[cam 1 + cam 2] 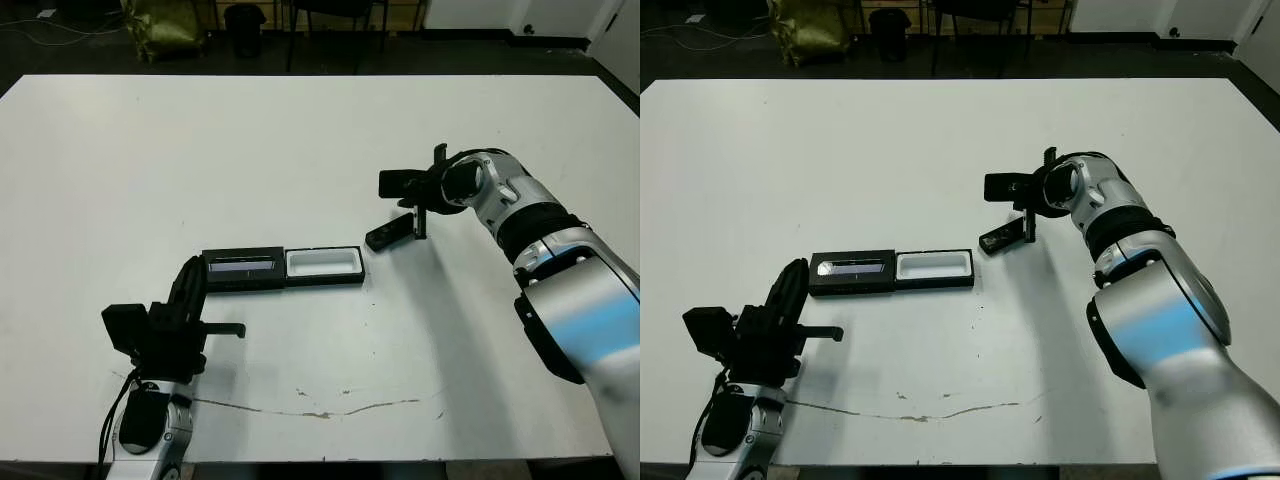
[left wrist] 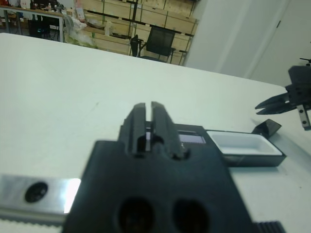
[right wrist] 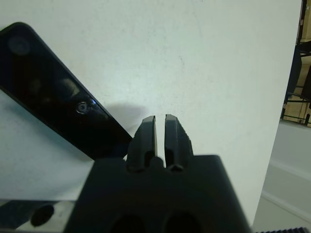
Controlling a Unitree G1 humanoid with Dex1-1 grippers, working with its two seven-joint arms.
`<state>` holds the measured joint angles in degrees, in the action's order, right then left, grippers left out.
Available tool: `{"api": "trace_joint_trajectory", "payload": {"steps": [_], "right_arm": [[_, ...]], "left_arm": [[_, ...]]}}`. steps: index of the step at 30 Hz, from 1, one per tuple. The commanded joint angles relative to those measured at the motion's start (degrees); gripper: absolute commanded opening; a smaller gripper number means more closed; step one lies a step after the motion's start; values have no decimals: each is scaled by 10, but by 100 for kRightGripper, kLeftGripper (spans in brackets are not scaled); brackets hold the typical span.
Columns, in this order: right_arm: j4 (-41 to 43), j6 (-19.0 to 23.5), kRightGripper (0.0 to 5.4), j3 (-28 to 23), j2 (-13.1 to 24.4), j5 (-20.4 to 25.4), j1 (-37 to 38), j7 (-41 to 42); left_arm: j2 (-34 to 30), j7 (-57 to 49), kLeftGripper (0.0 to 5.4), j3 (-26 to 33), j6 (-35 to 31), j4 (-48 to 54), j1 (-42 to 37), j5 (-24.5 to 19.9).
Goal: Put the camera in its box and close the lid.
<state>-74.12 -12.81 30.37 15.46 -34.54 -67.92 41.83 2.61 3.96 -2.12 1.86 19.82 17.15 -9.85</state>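
The box [image 1: 324, 266] lies open on the white tabletop [image 1: 300, 140], its white lining facing up. The lid [image 1: 242, 269] lies flat, joined to the box on the side toward the robot's left, its pale strip showing. The camera [image 1: 390, 235] rests on the tabletop just beyond the box's other end, set at a slant and apart from the box. The right hand [image 1: 421, 228] hangs just beside the camera's far end, its two fingers [image 3: 155, 138] clenched together with nothing between them. The left hand [image 1: 190, 275] sits close to the lid's outer end, on the robot's side of the box, fingers also pressed together and empty.
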Motion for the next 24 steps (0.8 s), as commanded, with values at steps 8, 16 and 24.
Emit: {"api": "trace_joint_trajectory", "payload": {"steps": [8, 16, 24], "right_arm": [[-6, 8, 0, -1, 0, 2, 21, 13], [-5, 4, 0, -5, 1, 6, 31, 16], [-2, -11, 0, 6, 10, -4, 30, 14]], "left_arm": [[1, -1, 2, 0, -5, -8, 8, 1], [4, -3, 2, -1, -8, -7, 8, 1], [6, -12, 2, -4, -14, 0, 11, 10]]}}
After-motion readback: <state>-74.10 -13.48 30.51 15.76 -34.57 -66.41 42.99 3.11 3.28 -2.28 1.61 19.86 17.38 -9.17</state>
